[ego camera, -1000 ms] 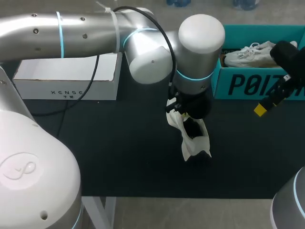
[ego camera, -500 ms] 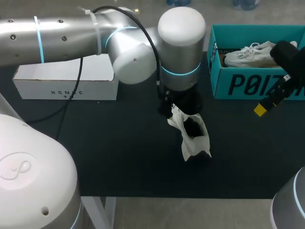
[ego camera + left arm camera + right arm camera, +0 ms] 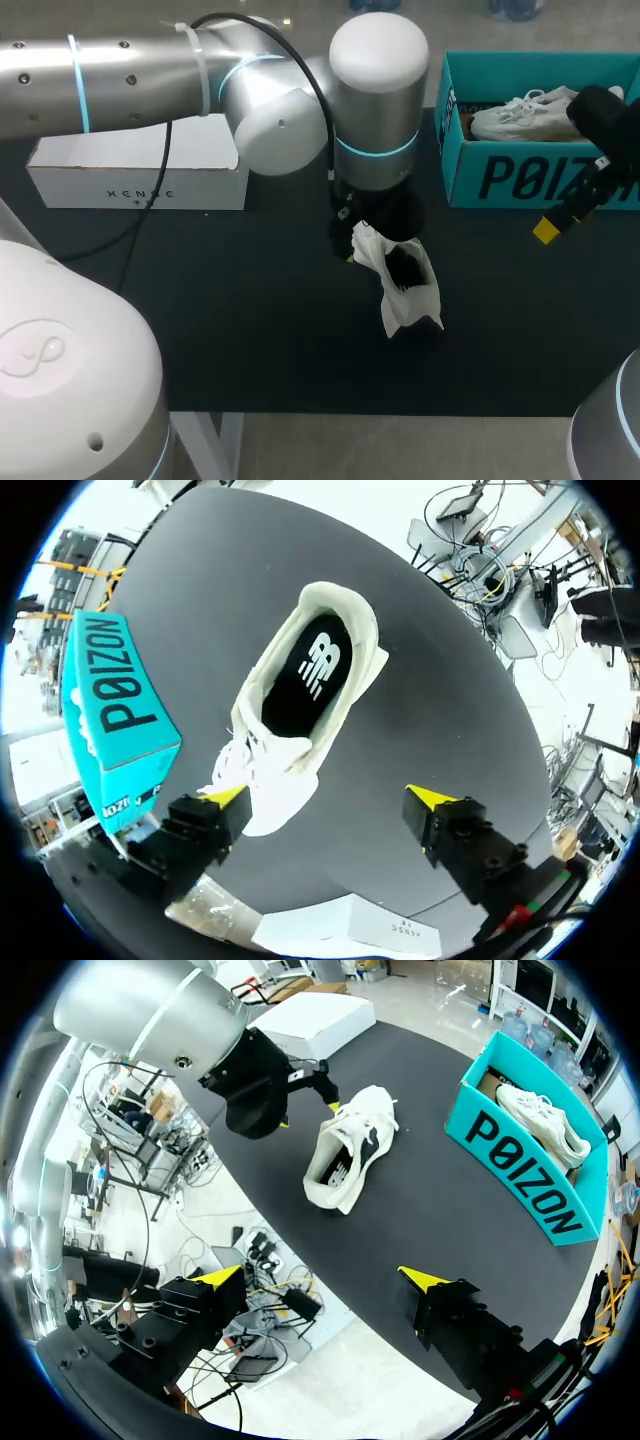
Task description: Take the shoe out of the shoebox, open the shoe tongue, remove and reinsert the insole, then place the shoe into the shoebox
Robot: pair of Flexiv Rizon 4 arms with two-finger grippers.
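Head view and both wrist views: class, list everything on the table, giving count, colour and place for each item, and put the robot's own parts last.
white lace-up sneaker: one, white, lying on the middle of the table, outside the shoebox
black insole: one, black, inside that sneaker
teal cardboard shoebox: one, teal, open, at the table's far right
second white sneaker: one, white, inside the teal cardboard shoebox
white rectangular cardboard box: one, white, at the table's far left
black table: one, black, under all of these
left gripper: one, black with yellow tips, open, above the sneaker's lace end
right gripper: one, black with yellow tips, open, empty, in front of the shoebox
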